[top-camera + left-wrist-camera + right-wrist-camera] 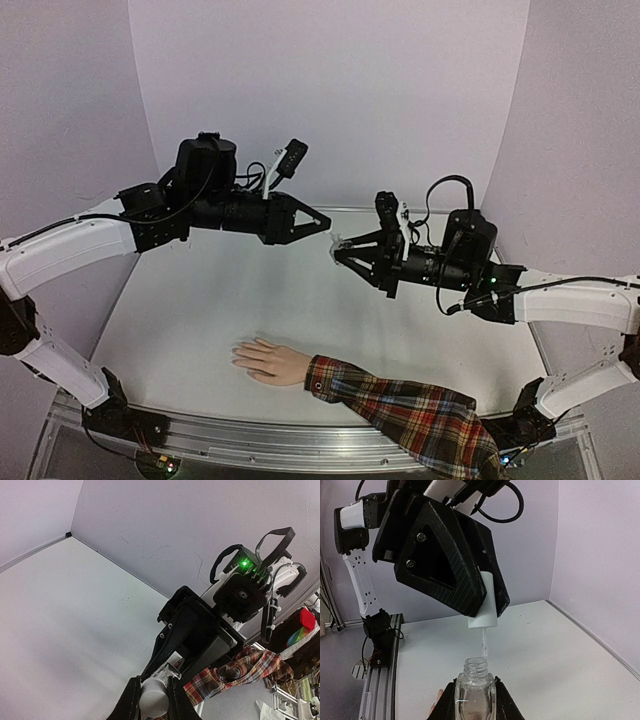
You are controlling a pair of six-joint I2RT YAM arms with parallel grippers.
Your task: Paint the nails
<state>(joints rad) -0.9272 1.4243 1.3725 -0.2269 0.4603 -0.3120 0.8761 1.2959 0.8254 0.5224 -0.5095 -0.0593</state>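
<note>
The left jaws clamp the white cap point(485, 602), brush point(483, 649) hanging just above the open bottle point(475, 690) gripped upright by the right jaws — seemingly poised for dipping. The nails point(240, 356) lie on the hand point(270, 362) — near the front edge of the desk point(200, 300).

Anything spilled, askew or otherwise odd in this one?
Nothing stands out. The left pincer holds the white brush cap close to the open bottle in the right pincer; the hand lies flat on the table, no spill visible.
</note>
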